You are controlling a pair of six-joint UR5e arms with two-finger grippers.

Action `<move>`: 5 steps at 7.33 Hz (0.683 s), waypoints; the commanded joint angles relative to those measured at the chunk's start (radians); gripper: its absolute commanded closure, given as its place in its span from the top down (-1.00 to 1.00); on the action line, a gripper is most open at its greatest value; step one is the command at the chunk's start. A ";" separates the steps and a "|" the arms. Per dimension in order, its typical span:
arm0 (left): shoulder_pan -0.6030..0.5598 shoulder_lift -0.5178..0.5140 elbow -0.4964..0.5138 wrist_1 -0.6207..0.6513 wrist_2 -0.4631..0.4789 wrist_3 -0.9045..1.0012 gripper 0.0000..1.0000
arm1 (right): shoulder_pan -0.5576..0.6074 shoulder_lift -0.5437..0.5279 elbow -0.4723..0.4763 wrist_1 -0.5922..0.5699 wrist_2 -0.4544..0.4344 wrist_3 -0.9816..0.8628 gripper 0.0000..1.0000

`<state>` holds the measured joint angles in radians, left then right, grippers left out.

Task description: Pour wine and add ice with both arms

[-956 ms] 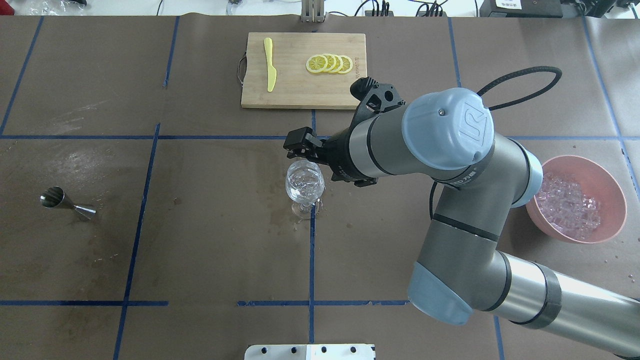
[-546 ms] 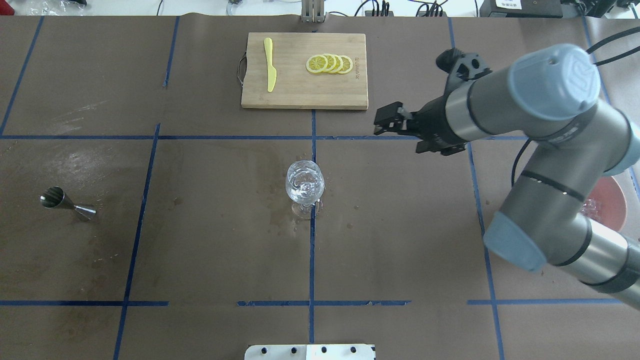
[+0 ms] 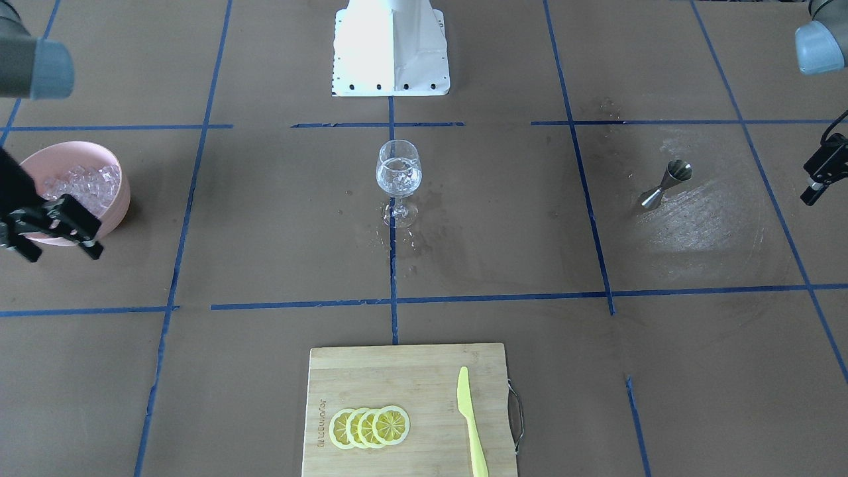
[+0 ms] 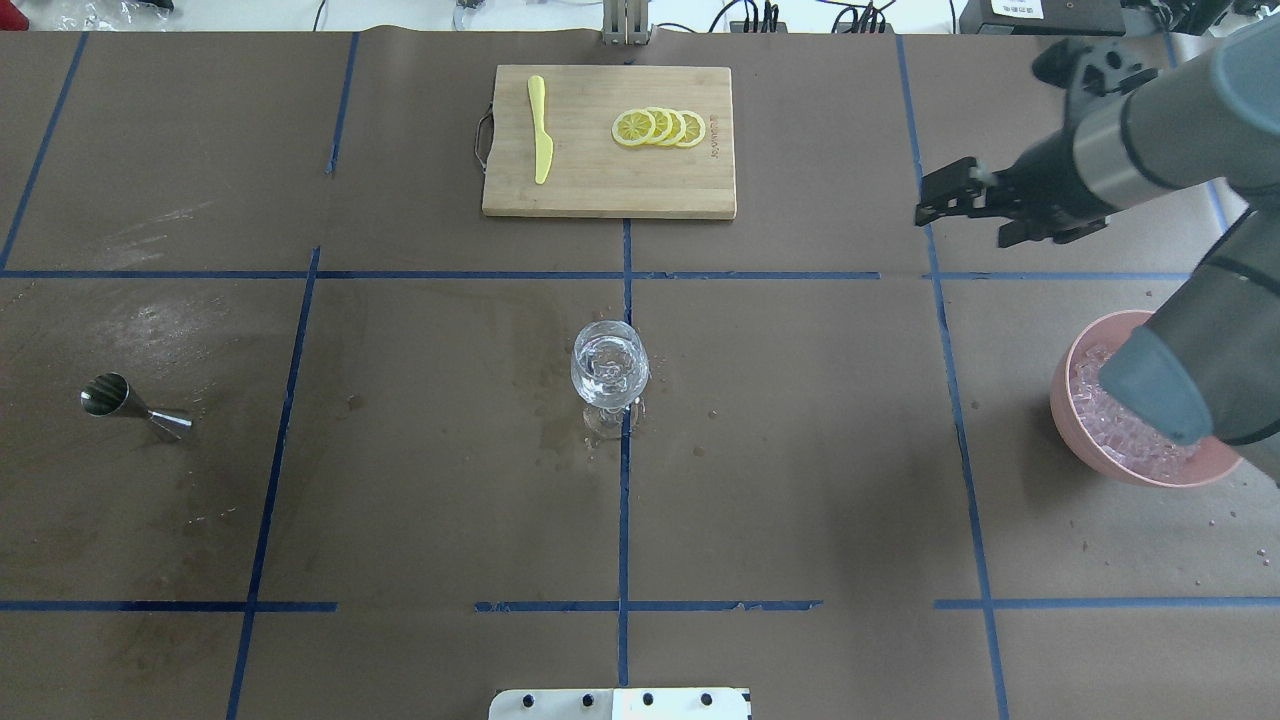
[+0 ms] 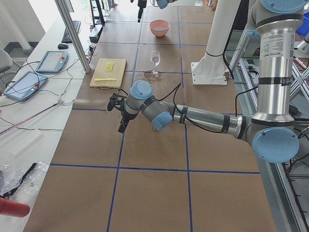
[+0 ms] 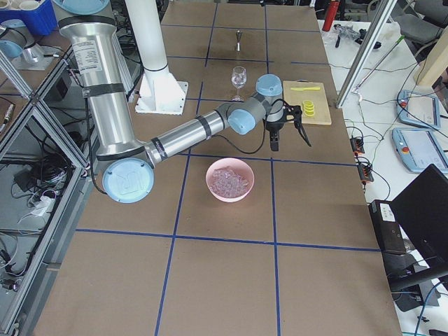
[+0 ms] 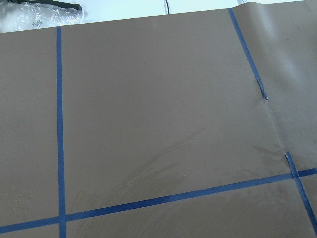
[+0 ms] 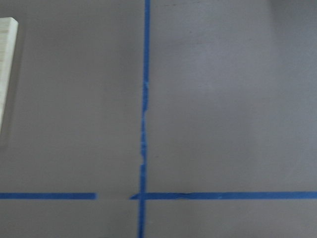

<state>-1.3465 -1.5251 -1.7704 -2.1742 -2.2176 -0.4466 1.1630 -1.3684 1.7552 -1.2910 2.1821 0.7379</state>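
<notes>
A stemmed glass (image 4: 610,365) stands at the table's centre, holding ice chunks and a little clear wine (image 3: 398,184). More ice (image 3: 83,182) fills a pink bowl (image 4: 1072,415) at the right. My right gripper (image 4: 935,200) hangs open and empty above the table, beyond the bowl and right of the cutting board; in the front-facing view the right gripper (image 3: 61,250) shows in front of the bowl. My left gripper (image 3: 818,179) is far out on the left side, open with nothing in it, past a steel jigger (image 4: 130,405) standing upright.
A bamboo cutting board (image 4: 600,190) at the back centre carries lemon slices (image 4: 660,127) and a yellow knife (image 4: 540,130). Wet patches surround the glass foot and the jigger. The foot of a white post sits at the near edge.
My right arm has swung away from above the glass to the right and further back, uncovering the table's middle and partly covering the bowl. Glass and jigger have not moved.
</notes>
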 commanded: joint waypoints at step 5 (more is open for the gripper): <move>-0.184 -0.033 -0.007 0.524 -0.103 0.379 1.00 | 0.337 0.020 -0.356 -0.194 0.216 -0.826 1.00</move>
<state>-1.5184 -1.5362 -1.7741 -1.7550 -2.3098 -0.0787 1.4768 -1.3504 1.3862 -1.3867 2.3768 0.0101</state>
